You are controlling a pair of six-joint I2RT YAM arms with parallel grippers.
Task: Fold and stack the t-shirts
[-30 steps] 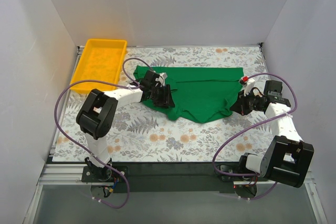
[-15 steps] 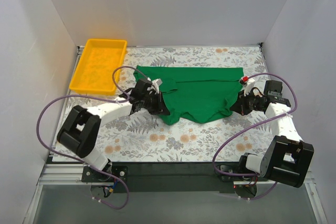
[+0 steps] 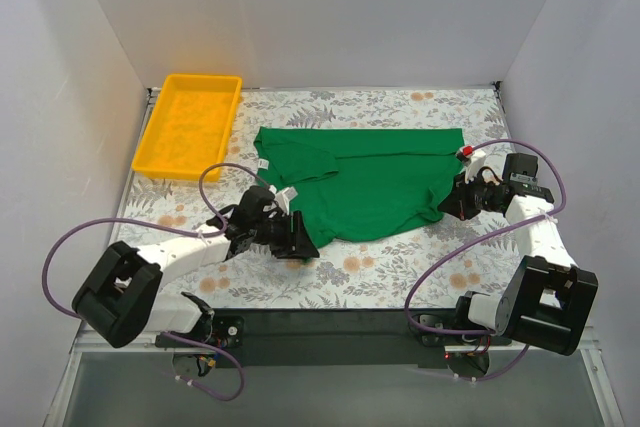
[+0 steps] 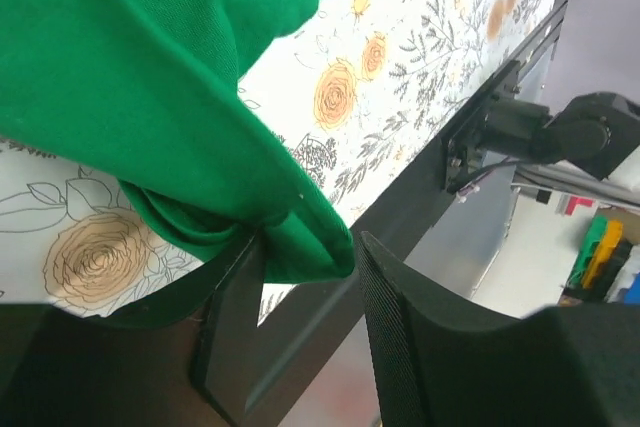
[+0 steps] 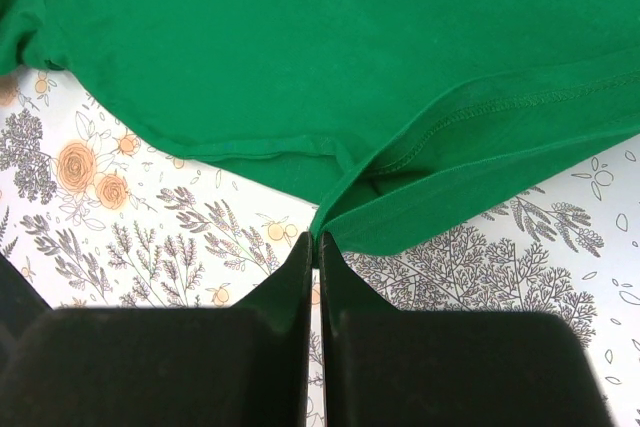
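Observation:
The green t-shirt [image 3: 380, 182] lies spread on the flowered table, its lower left corner drawn out toward the front. My left gripper [image 3: 298, 239] sits at that corner. In the left wrist view its jaws stand apart [image 4: 305, 247], and a fold of the t-shirt [image 4: 130, 77] drapes over the tip of the left finger [image 4: 230, 327] without being pinched. My right gripper [image 3: 452, 202] is at the shirt's right edge. In the right wrist view it is shut [image 5: 317, 239] on a pinch of the t-shirt's hem [image 5: 330, 37].
A yellow tray [image 3: 190, 122] stands at the back left. The table's black front rail [image 3: 330, 322] runs in front of my left gripper and also shows in the left wrist view [image 4: 480, 147]. White walls close in both sides and the back.
My left gripper has drawn the shirt's lower left corner toward the table's front, then opened its jaws. The right arm has not moved.

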